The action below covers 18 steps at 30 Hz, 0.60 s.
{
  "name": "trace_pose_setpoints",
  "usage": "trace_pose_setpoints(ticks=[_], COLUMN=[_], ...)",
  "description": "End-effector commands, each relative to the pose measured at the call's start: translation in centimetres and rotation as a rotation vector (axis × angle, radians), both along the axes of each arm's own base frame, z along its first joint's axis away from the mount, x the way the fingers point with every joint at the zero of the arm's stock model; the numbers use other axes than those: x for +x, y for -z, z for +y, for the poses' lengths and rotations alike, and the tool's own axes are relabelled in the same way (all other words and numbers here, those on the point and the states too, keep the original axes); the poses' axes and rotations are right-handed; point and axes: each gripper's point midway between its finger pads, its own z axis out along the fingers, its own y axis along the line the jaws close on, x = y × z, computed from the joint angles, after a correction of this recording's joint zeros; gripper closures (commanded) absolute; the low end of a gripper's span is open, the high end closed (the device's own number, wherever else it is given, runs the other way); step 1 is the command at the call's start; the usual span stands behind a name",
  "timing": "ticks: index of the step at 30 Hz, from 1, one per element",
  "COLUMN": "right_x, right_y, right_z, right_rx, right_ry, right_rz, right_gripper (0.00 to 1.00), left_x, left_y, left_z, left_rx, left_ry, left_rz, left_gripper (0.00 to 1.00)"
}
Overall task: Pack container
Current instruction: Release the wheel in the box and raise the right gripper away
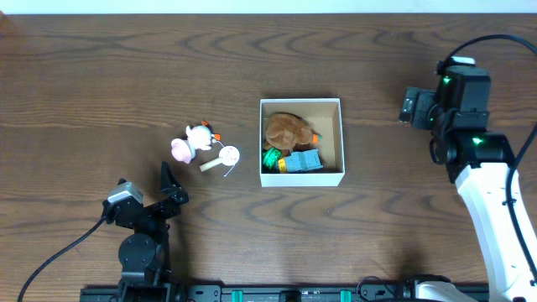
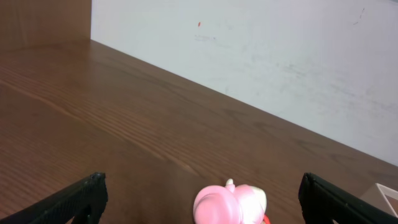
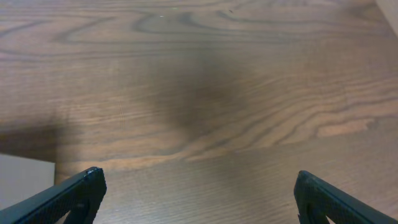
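Over on the left side of the tabletop [image 1: 84, 75], close to the front edge, the left arm [image 1: 137, 225] was seen held well above it. The left fingers [image 2: 74, 199] were spread wide apart with nothing pinched between them, and they were pointed roughly up the tabletop toward the loose toys.

Just beyond those fingers, a pink-and-white plush toy [image 1: 193, 139] was lying on the wood. In the left wrist view its pink part was framed between the two fingertips but a bit ahead of them, not touched. Right beside the plush, on its right, a small round white thing on a short stick [image 1: 226, 157] was lying flat; what exactly it was couldn't be made out.

Next along, near the middle of the tabletop, the container [image 1: 302, 102] was sat square and upright, open at the top, just to the right of the loose bits but apart from them. Three things were already inside: a brown plush [image 1: 287, 130] taking up the back-left part, a small green item [image 1: 271, 157] in the front-left corner, and a blue block-ish item [image 1: 304, 161] along the front wall, touching the green one or very nearly.

Well off to the right, the right arm [image 1: 491, 201] was reached up along the edge, its black wrist turned toward the container but well apart from it. The right fingers [image 3: 71, 196] were also held wide open, with only bare wood grain between them and nothing gripped.
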Motion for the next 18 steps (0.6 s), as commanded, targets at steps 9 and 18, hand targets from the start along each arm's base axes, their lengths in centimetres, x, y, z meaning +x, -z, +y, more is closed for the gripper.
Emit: trace_pose_setpoints(ticks=[9, 18], right_x=[0.13, -0.22], right_y=[0.26, 1.06], right_z=[-0.18, 0.20], right_rx=[0.035, 0.038], right_ry=[0.003, -0.007], right_rz=[0.004, 0.040], right_gripper=[0.01, 0.01], left_x=[0.00, 0.00], left_y=[1.69, 1.69], left_z=[0.20, 0.20], left_rx=[0.023, 0.023], left_ry=[-0.007, -0.007], left_rz=[0.046, 0.046], left_gripper=[0.02, 0.02])
